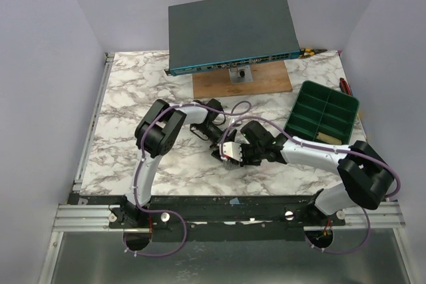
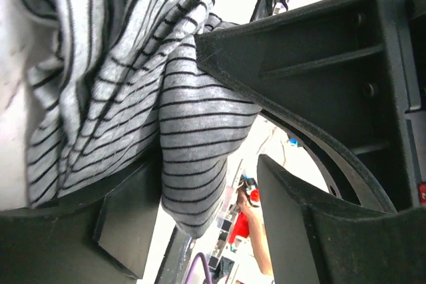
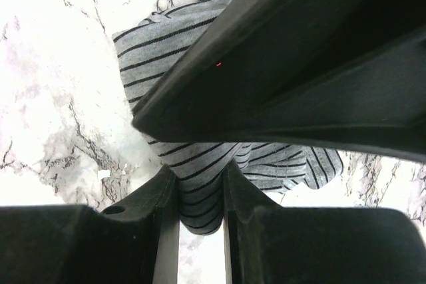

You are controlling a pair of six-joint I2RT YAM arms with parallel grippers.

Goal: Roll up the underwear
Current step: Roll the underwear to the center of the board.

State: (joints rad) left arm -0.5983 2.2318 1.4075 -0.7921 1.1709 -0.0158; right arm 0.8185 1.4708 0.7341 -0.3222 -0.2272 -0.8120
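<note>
The right gripper is pinching a fold of the striped underwear on the marble table, while the left gripper is opening beside its bunched fabric.

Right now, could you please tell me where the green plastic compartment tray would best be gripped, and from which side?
The green plastic compartment tray lies flat and looks too wide to span, so I would pinch its thin upright left wall from straight above, with one gripper finger inside the wall and one outside.

The tray sits on the table, right of the underwear.
</note>
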